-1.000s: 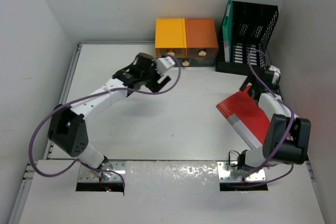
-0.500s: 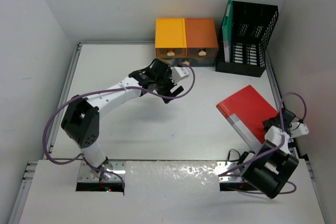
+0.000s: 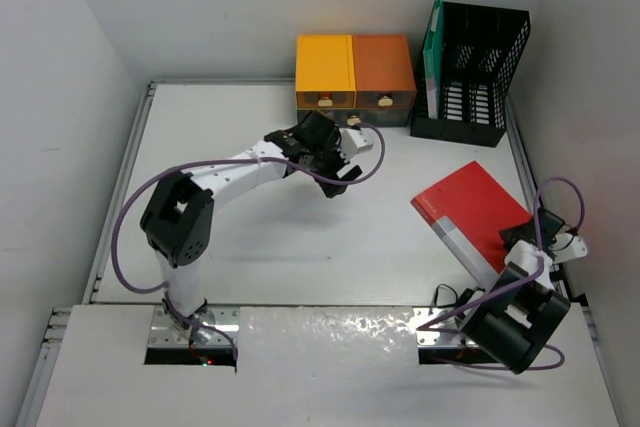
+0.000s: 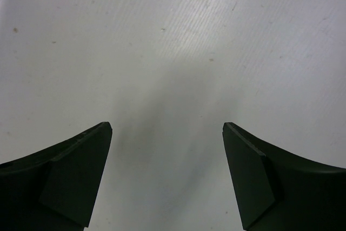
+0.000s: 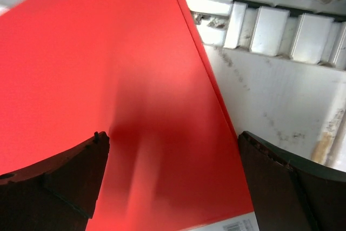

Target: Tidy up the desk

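- Top view: the white surface (image 3: 200, 117) is filling most of the frame, with thin metal rails running along its edges.
- A yellow and orange drawer box (image 3: 355, 72) is sitting at its 12 o'clock edge. A black mesh file rack (image 3: 478, 57) is standing at 1 o'clock with a green folder (image 3: 433, 42) upright in its left side.
- A red book (image 3: 468, 205) is lying flat at about 4 o'clock, turned at an angle.
- The left arm is reaching toward 12 o'clock, its left end effector (image 3: 340, 165) hanging just short of the drawer box.
- The right arm is folding back at 4 o'clock, its right end effector (image 3: 520, 239) sitting over the near corner of the book.
- Left wrist view: the left end effector (image 4: 167, 133) is released, its dark fingers (image 4: 70, 177) spreading wide over bare surface (image 4: 162, 36) with nothing between them.
- Right wrist view: the right end effector (image 5: 170, 139) is also released, its fingers (image 5: 59, 182) standing apart above the red book (image 5: 97, 68). I cannot tell whether they are touching the cover.
- At 1 o'clock in this view, a ribbed metal rail (image 5: 281, 25) is bordering a scuffed strip of surface (image 5: 270, 101).
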`<state>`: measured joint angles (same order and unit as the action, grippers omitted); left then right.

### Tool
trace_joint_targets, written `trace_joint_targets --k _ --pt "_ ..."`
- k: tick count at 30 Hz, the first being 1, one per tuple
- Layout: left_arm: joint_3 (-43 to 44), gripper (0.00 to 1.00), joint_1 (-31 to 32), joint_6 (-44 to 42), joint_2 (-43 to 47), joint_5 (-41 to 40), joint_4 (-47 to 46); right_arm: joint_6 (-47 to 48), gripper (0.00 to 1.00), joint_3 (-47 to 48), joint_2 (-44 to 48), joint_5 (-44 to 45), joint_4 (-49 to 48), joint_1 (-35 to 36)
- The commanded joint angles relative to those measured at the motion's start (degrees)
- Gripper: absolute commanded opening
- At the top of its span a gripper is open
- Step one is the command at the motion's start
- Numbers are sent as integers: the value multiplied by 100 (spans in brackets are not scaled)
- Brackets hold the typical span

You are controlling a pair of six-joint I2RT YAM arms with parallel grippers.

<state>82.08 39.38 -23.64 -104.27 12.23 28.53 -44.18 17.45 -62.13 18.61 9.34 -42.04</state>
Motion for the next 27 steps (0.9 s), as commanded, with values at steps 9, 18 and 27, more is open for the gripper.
trace_joint_targets --k 9,18,27 --pt "255 82 175 588 -338 420 -1244 445 97 21 -765 -1562 -1267 99" --pt "994 83 202 1405 -1551 2160 -1641 1614 93 892 -2443 -2617 -1452 1391" --pt "1169 83 18 1775 -2071 2196 -1773 1667 90 672 -2348 -2626 -1892 1874"
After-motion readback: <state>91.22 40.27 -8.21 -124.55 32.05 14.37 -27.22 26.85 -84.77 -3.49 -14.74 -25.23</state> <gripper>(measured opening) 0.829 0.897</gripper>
